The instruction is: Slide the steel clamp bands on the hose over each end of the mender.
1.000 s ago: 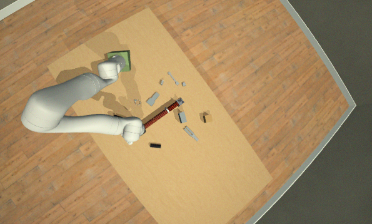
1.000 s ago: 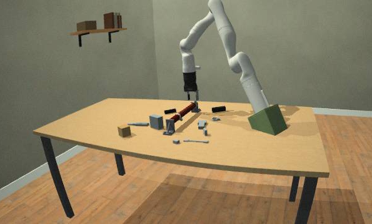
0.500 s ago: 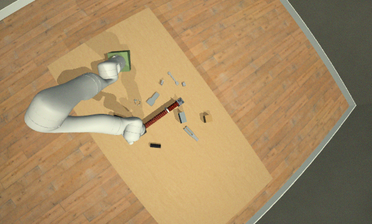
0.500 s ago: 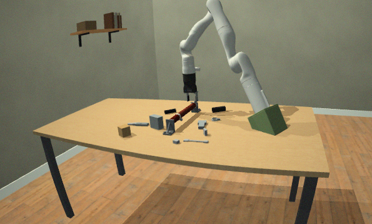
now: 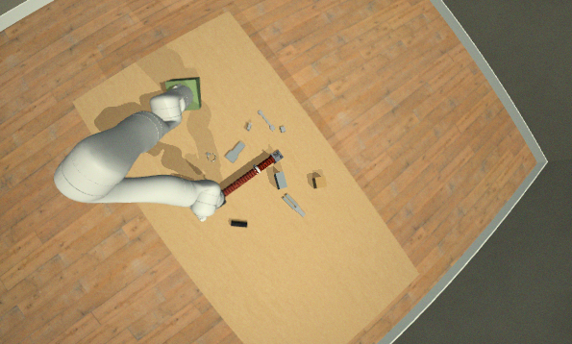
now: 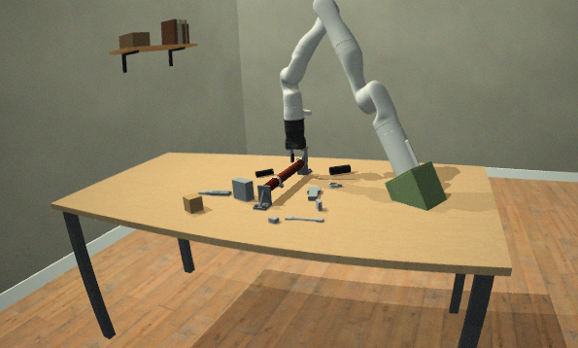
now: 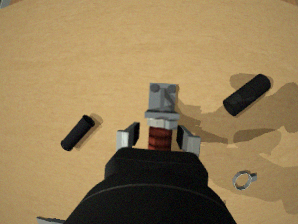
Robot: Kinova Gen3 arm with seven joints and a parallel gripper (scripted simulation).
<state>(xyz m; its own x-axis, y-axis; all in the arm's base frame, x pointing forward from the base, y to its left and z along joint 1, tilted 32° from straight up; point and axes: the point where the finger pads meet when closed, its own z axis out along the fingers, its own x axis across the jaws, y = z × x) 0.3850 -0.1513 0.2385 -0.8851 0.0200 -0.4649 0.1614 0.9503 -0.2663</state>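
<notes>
The dark red hose lies level between two small grey stands in the middle of the table. One steel band sits on it, toward the end far from my arm, and also shows in the side view. My gripper is open and points down. Its fingers straddle the hose at the other end, close to that end's grey stand. A pale strip on the hose next to this stand may be the second band. In the top view my wrist hides this end.
Two black cylinders lie either side of the hose end. A loose ring lies to the right. A grey block, a wooden cube, a wrench and small grey parts lie around. My green base block stands at the right.
</notes>
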